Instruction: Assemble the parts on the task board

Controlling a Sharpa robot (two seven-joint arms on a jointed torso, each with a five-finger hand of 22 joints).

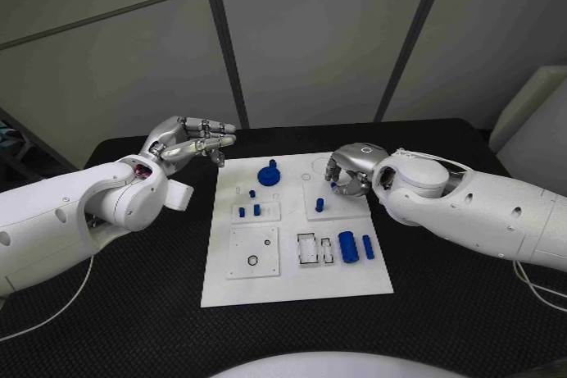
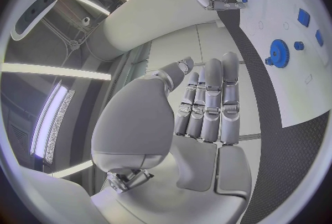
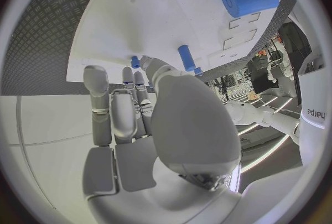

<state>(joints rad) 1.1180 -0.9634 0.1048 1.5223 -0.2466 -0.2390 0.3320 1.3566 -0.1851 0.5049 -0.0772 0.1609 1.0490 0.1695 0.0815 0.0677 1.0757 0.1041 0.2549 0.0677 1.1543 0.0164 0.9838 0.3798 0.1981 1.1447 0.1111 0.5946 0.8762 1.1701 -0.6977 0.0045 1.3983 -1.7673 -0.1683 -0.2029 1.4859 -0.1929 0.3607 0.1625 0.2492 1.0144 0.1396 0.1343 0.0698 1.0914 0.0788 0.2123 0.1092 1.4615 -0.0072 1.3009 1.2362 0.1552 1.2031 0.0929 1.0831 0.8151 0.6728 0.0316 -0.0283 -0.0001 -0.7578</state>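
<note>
I see the black table (image 1: 106, 312) carrying the white task board (image 1: 296, 280) at its middle. My right hand (image 1: 350, 171) hangs over the board's far right part, fingers slightly apart, holding nothing. My left hand (image 1: 189, 140) floats just off the board's far left corner, fingers straight and close together, empty. On the board, a blue gear (image 1: 269, 176) sits near the far edge, a blue cylinder (image 1: 347, 246) near the right edge, and small blue pegs (image 1: 248, 211) left of centre.
</note>
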